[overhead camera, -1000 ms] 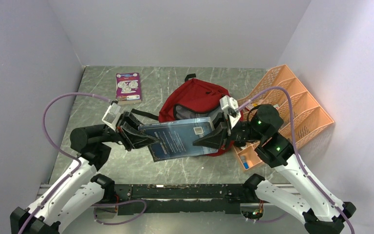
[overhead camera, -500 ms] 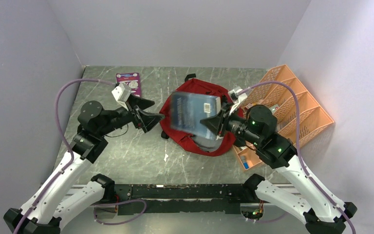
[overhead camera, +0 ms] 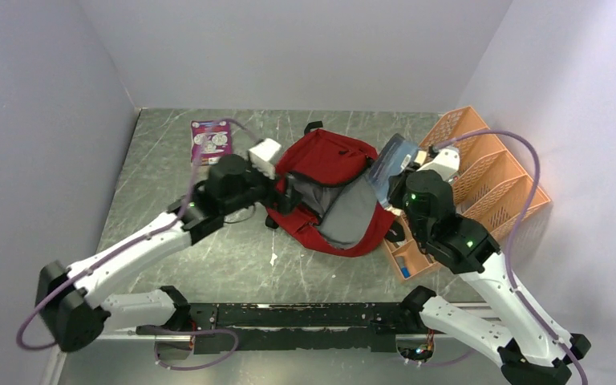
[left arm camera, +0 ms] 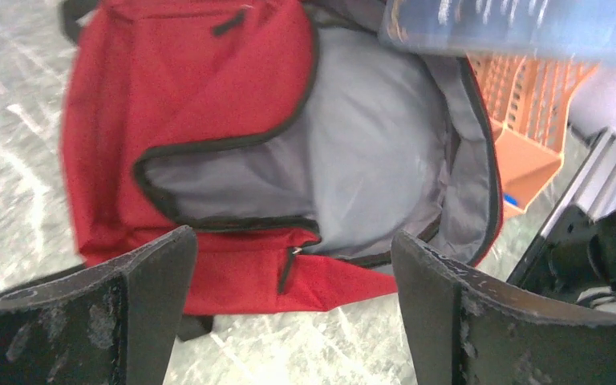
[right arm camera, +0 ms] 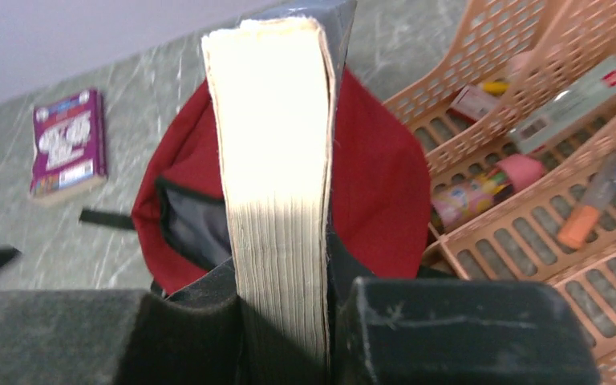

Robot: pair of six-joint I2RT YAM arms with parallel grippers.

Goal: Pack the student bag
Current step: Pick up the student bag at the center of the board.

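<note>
Nearest the arm bases, the worktop (overhead camera: 208,257) is bare grey marbled stone right up to the student bag (overhead camera: 325,160). That's the roomy side. The bag lies flat mid-worktop with its main flap folded back, so the grey lining faces up and the mouth gapes wide. The left gripper (left arm camera: 293,235) hangs over the bag's left edge with its fingers spread about as far as they go, nothing between them and not touching the fabric as far as I can see. The right gripper (right arm camera: 285,301) is clamped on a thick blue book (right arm camera: 277,160), held spine-side away with the page edges toward the wrist camera. It's tilted in the air over the bag's right rim. Things are tight there, since the orange desk organiser (overhead camera: 489,172), with pens and bits in its trays, sits just beside the bag and runs back to the right wall. Farther back on the left, a purple book (overhead camera: 211,138) lies flat, well apart from the bag. Plain pale walls (overhead camera: 289,48) box it in on three sides.
</note>
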